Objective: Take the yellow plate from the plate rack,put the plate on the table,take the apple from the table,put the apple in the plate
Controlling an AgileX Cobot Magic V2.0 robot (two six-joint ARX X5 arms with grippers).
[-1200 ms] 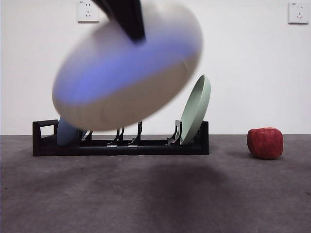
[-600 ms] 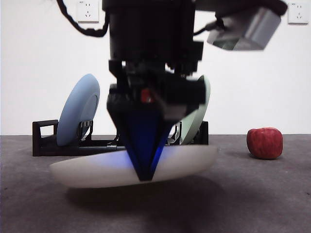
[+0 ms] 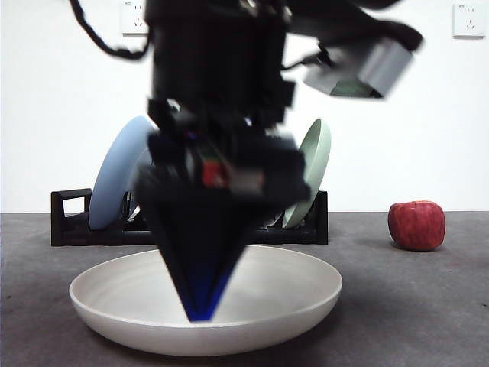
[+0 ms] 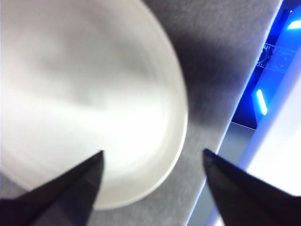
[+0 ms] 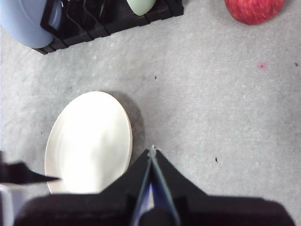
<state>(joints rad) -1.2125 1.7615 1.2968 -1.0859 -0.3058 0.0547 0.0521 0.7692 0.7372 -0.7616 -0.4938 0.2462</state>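
We see the yellow plate (image 3: 252,321) flat on the table (image 3: 412,306), beneath our left gripper (image 4: 150,160), jaws spread wide, holding nothing. Our right gripper (image 5: 151,149) is closed, empty; the apple (image 5: 254,9) at one o'clock.

1. Yellow plate (image 3: 252,306) lies flat on the table (image 3: 412,306), filling the near middle.
2. Left gripper (image 4: 150,162), jaws apart, blocks access above it.
3. Apple (image 3: 416,225) stands well apart, open table all round.
4. Plate rack (image 3: 69,218) closes the far side.
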